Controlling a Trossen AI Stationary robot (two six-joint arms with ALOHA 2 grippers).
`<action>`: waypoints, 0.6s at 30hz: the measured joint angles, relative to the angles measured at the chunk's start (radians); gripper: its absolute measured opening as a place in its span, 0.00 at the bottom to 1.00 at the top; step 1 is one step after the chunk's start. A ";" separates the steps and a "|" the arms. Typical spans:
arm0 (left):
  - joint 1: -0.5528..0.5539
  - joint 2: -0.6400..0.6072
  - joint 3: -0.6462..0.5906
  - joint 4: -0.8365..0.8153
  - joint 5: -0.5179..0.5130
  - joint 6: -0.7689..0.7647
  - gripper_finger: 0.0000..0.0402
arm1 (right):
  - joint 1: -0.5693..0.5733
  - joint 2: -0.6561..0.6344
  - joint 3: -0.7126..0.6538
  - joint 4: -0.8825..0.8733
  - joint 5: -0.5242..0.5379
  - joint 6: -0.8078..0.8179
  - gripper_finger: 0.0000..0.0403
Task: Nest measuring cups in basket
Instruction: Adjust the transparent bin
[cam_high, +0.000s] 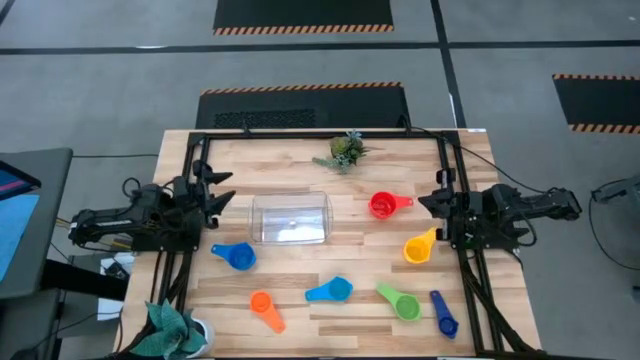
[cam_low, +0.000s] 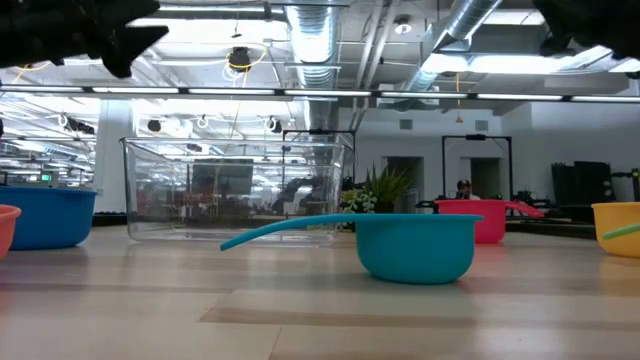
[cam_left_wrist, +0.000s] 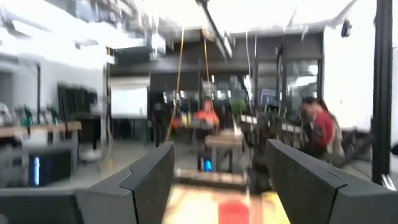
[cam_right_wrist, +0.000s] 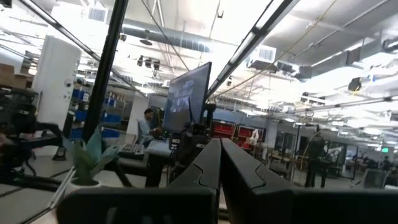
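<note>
Several measuring cups lie open side up on the wooden table: red (cam_high: 384, 205), yellow (cam_high: 420, 246), blue (cam_high: 235, 256), orange (cam_high: 265, 308), teal (cam_high: 331, 291), green (cam_high: 401, 302) and dark blue (cam_high: 444, 314). The clear basket (cam_high: 290, 218) stands at the table's middle with nothing visible in it. In the low view the teal cup (cam_low: 415, 246) is nearest, in front of the basket (cam_low: 236, 190). My left gripper (cam_high: 222, 192) hovers open at the left edge, its fingers apart in its wrist view (cam_left_wrist: 221, 180). My right gripper (cam_high: 426, 203) is shut at the right edge, right of the red cup (cam_right_wrist: 220, 163).
A small green plant sprig (cam_high: 345, 152) lies near the far edge. A teal plant (cam_high: 170, 325) sits in a white pot at the near left corner. Black frame rails (cam_high: 190, 200) run along both sides. Bare wood shows between the basket and the cups.
</note>
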 joint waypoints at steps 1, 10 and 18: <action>0.000 0.000 0.000 0.018 0.000 0.020 0.60 | -0.001 0.006 0.012 -0.005 0.002 0.000 0.08; 0.019 0.142 0.034 0.066 -0.067 0.044 0.60 | -0.043 0.145 0.230 -0.243 0.082 0.053 0.08; 0.093 0.484 0.163 0.062 -0.025 0.049 0.60 | -0.117 0.373 0.420 -0.528 0.211 0.121 0.08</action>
